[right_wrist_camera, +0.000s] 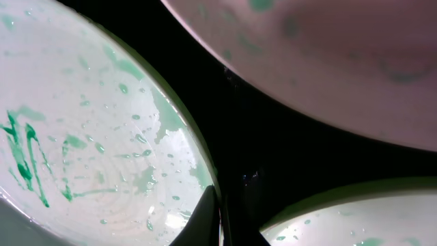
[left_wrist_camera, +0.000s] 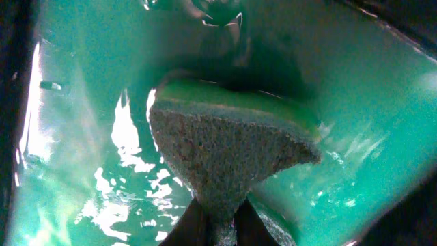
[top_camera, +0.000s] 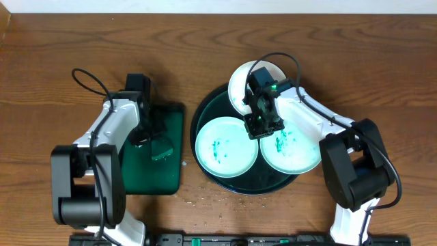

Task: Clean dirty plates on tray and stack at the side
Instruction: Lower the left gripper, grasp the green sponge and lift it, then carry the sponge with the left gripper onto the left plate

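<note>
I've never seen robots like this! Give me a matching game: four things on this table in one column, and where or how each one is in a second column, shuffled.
Things:
1. sponge
2. round tray
3. rectangular tray
4. right gripper

Places or states:
A. shut, hovering among the plates
B. pinched in the left gripper
C. carries three smeared white dishes
D. dark green, lying left of the big round one

Pairs: 1-B, 2-C, 3-D, 4-A

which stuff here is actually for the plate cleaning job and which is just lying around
For the job: three plates, round tray, sponge pinched in the left gripper, rectangular green tray under the sponge.
Just lying about: pale specks on the table.
</note>
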Controlling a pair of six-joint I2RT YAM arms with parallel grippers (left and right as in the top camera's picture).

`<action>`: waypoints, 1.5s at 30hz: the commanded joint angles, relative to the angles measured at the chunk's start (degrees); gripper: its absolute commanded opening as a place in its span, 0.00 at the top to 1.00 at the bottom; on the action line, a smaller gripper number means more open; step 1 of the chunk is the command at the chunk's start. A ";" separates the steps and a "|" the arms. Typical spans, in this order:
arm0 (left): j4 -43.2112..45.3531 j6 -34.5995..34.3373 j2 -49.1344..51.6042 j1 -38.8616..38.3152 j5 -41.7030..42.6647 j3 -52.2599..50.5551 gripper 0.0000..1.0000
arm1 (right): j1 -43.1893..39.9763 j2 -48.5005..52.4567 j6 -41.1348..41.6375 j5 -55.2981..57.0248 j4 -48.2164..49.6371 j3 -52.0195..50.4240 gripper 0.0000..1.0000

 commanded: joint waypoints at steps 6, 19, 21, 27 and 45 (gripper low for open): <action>-1.99 2.60 -18.14 -1.46 -11.69 -0.72 0.93 | 0.87 0.33 -0.52 -0.94 -0.11 -0.20 0.99; -0.46 6.14 -26.53 -11.85 -33.66 -0.74 0.93 | 0.87 0.33 -1.40 -0.94 -0.31 -0.20 0.99; -0.04 6.12 -26.43 -13.18 -37.68 -0.74 0.93 | 0.87 0.33 -1.84 -0.92 -0.55 -0.20 0.99; 0.39 6.12 -26.40 -15.54 -45.31 -0.74 0.93 | 0.87 0.33 -2.01 -0.92 -0.96 -0.20 0.99; 0.37 6.10 -26.40 -15.58 -45.90 -0.74 0.93 | 0.85 0.33 -2.03 -0.92 -1.01 -0.20 0.99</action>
